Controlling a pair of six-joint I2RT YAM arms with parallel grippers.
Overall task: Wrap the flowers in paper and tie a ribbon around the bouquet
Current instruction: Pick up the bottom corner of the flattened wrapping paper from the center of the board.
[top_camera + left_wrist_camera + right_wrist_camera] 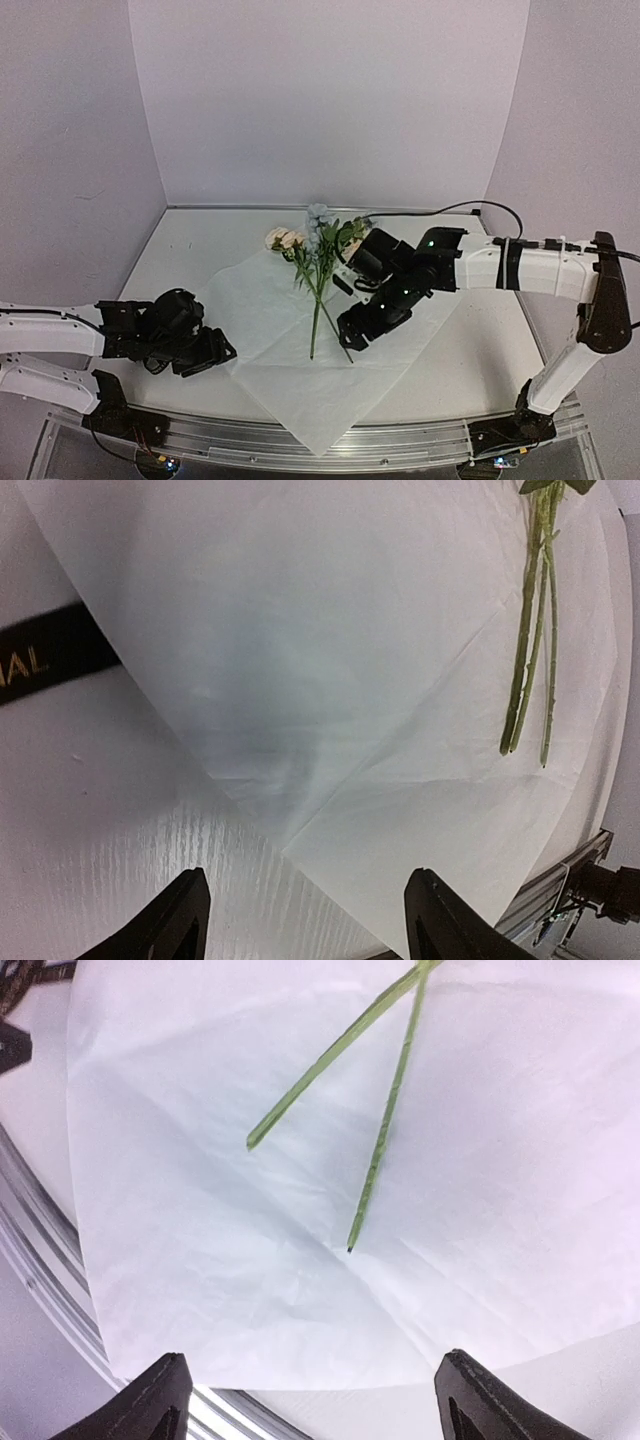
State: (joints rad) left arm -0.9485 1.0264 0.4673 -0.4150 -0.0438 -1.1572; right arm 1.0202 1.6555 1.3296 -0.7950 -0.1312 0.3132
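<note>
1. Nearest, at the bottom of the top view, the metal rail [250,440] closes the table [190,250]. The near corner of the paper [270,320] hangs a little over this rail.
2. At the lower left, the left gripper [205,355] is low over the table, just beside the left corner of the paper. Its fingers stand wide apart and nothing is between them.
3. In the left wrist view, the ribbon [50,655] lies flat on the table at the left edge of the frame. It reaches the paper's edge, and I cannot tell if it goes under.
4. In the middle of the top view, the right gripper [350,335] hangs above the stem ends. Its fingers are also wide apart and hold nothing.
5. The flowers [320,250] lie on the paper, with stems toward the bottom of the frame and blooms at the far corner of the sheet.
6. My judgement is that the task is at an early stage. The flowers are placed on the open sheet, but no side is folded over them and the ribbon is not tied.
7. For moving, the left corner is free to lift. The right side has open paper beside the stems. The hanging near corner could slip off the edge. Far away, the wall gives little room behind the blooms.
</note>
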